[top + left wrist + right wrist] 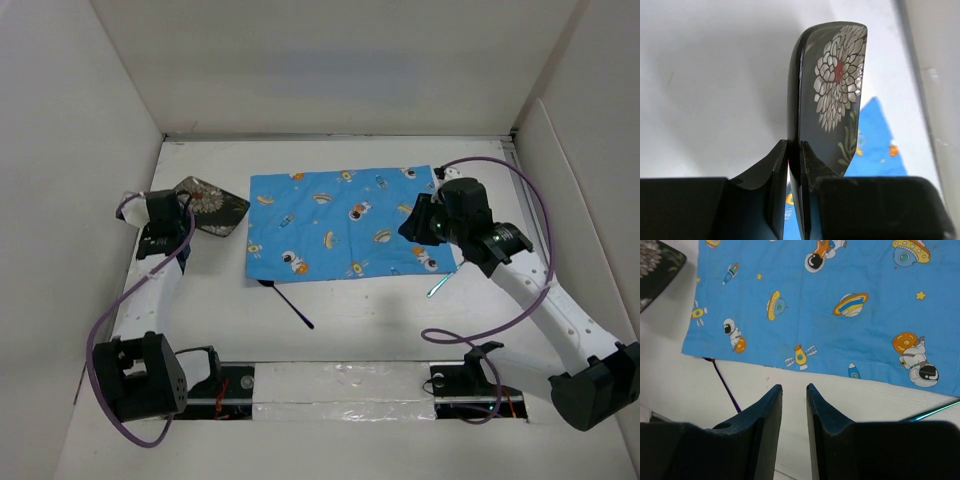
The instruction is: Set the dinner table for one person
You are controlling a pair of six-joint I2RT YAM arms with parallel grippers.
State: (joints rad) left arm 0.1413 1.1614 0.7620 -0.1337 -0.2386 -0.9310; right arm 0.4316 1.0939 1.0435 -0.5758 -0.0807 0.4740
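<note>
A white counter [360, 335] fills the floor of a white-walled box, with a shiny taped strip [350, 385] along its near edge between the two arm bases. Just beyond the strip, a thin dark stick [290, 303] lies slantwise on the bare surface, its far end at the near left corner of a blue cloth [345, 225] printed with astronauts and planets. A thin teal stick [437, 287] lies off the cloth's near right corner. The cloth is spread flat at mid-counter. The right claw [794, 387] hangs by the cloth's right end, its jaws a narrow gap apart with nothing between them. To the left of the cloth, the left claw [794, 150] is pinched tight on the rim of a black plate [832, 100] painted with a pale flower. White walls [330, 60] close off the far side.
</note>
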